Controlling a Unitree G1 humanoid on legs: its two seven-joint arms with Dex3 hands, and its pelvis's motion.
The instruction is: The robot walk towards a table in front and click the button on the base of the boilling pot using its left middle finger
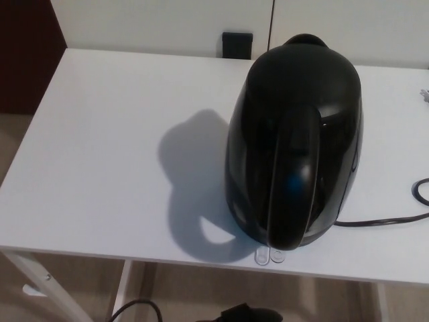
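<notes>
Black boiling pot (293, 141) sits on the right half of the white table (100, 147), handle toward camera. Clear button tabs (268, 255) poke out under the handle at the table's front edge; base itself hidden. Power cord (395, 216) runs off right. Dark shape (244, 314) at bottom edge, cut off — maybe a hand, can't tell its state.

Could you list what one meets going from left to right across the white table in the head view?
Bare table → kettle's shadow → black kettle → black power cord at the right edge.
</notes>
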